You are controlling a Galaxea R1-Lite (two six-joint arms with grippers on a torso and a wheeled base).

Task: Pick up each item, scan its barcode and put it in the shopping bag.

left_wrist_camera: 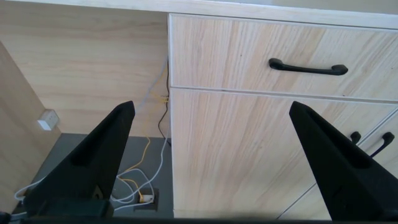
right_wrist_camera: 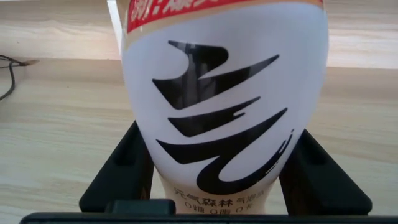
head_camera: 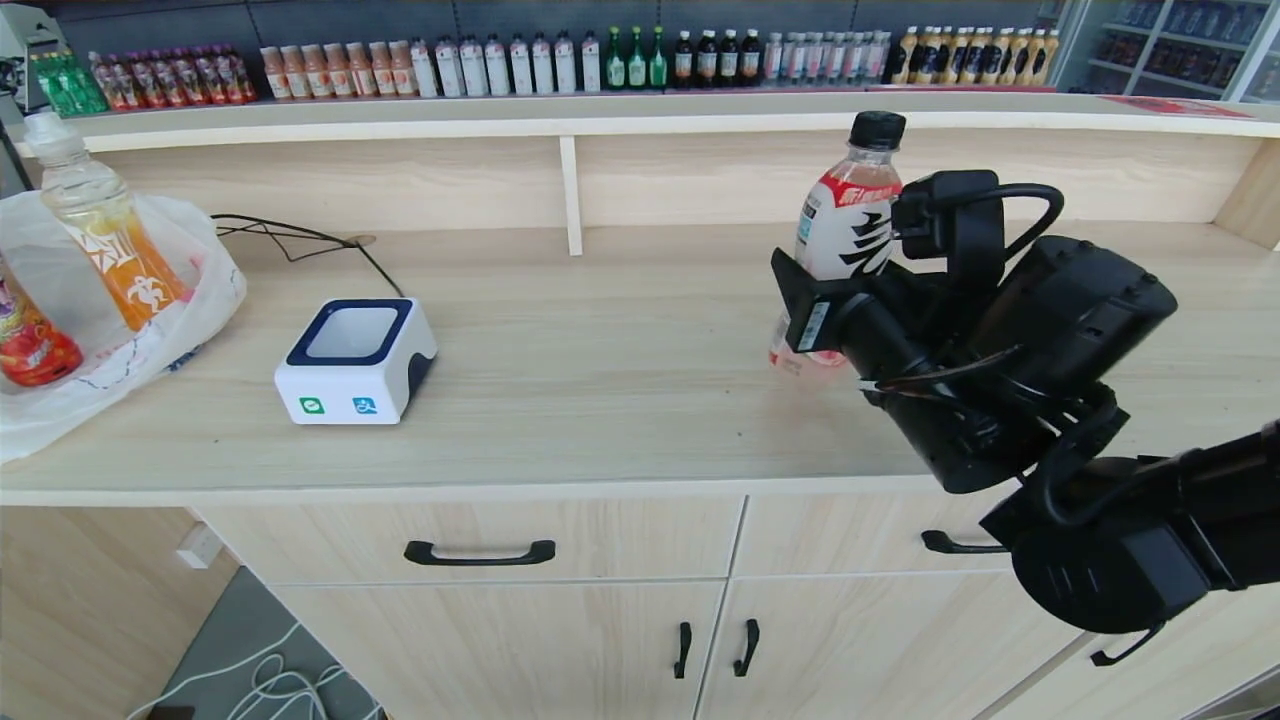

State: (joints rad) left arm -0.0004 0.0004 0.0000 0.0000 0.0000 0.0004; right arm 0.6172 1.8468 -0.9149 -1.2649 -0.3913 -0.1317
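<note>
While the right gripper (head_camera: 840,258) grasps the bottle (head_camera: 853,195) upright, its barcode must face the scanner (head_camera: 355,362) window squarely.

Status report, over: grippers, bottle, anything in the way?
Right gripper shut on bottle, upright. Left gripper open, facing drawers. Nothing between bottle and scanner.

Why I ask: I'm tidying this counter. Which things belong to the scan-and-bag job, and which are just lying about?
Job: white-labelled drink bottle, held in the right gripper; barcode scanner; shopping bag, with an orange drink bottle and a red bottle in it.
Lying about: row of bottles on the back shelf; cables on the floor.
</note>
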